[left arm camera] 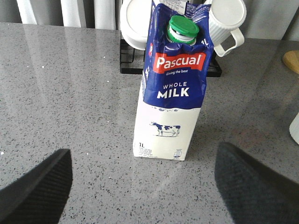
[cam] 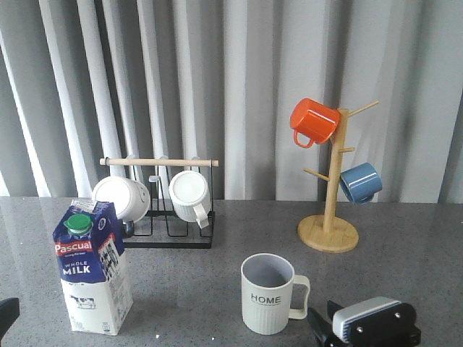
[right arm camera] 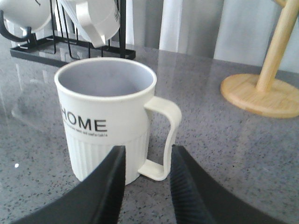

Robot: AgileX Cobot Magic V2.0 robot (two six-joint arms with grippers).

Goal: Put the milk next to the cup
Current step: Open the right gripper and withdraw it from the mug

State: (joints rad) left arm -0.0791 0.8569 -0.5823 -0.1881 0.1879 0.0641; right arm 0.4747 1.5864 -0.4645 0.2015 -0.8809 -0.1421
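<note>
One milk [left arm camera: 170, 88] stands upright on the worktop [cam: 405, 282], well left of the one cup [cam: 268, 293], ahead of the wide left jaws, while the narrowly parted right jaws face the cup's handle.

A dark grey speckled stone table [cam: 405, 271] fills the lower part of the front view, its polished top catching soft, pale reflections. Behind its far edge hangs a wall of light grey curtains [cam: 246, 87] in long vertical folds, some pleats brighter, others in shadow; they close off the whole back of the scene. The light is even and diffuse, with only faint shadows on the tabletop. Toward the far edge, left of the middle, stands a black wire rack [cam: 170, 231] topped by a wooden rod, and toward the far right a pale wooden mug tree [cam: 331, 202] on a round base.
</note>
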